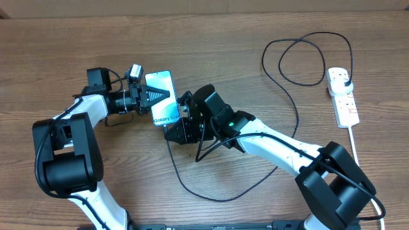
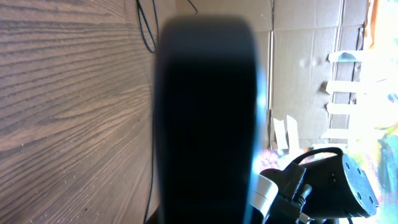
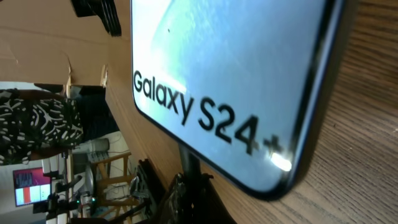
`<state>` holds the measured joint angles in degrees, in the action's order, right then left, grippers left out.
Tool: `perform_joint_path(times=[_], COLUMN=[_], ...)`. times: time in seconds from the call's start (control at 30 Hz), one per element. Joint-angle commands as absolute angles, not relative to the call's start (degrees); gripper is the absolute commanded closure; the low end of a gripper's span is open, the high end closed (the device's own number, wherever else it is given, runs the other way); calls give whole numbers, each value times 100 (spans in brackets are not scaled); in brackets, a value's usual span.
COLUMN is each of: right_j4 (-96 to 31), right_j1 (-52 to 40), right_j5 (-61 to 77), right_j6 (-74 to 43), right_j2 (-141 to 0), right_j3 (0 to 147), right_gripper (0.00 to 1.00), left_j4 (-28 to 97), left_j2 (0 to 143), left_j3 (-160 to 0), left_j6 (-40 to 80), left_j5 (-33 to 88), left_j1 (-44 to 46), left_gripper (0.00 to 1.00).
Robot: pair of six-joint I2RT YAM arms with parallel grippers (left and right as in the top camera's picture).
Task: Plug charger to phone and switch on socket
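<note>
My left gripper [image 1: 156, 97] is shut on the phone [image 1: 165, 114] and holds it up off the table with its cyan "Galaxy S24+" screen [image 3: 230, 74] tilted. The phone's dark back [image 2: 205, 112] fills the middle of the left wrist view. My right gripper [image 1: 177, 131] is shut on the charger's connector [image 3: 189, 163], whose tip meets the phone's lower edge. I cannot tell how deep the tip sits. The thin black charger cable [image 1: 217, 199] loops over the table to a white plug [image 1: 342, 78] in the white socket [image 1: 346, 107] at the far right.
The charger cable lies in wide loops between my right arm [image 1: 281, 150] and the socket. The socket's thick white cord [image 1: 355, 144] runs toward the table's front right. Cardboard walls [image 2: 311, 37] stand beyond the table.
</note>
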<state>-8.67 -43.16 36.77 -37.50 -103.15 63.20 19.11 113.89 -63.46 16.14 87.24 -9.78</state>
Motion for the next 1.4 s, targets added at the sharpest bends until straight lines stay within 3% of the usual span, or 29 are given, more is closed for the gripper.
perform_joint_path(times=[0.0, 1.37], right_j4=[-895, -869], right_j1=[-4289, -4169], right_j5=[3765, 3564], right_j6=[-3726, -3734], right_j2=[-10344, -10344], right_j3=[6296, 6296], right_gripper=[96, 96], left_j4=[1863, 1968], left_j2=[11185, 11185], left_j3=[-6386, -6386], left_j6=[1476, 1070], left_j5=[8947, 9065], left_j1=[-1059, -1046], left_gripper=[96, 96])
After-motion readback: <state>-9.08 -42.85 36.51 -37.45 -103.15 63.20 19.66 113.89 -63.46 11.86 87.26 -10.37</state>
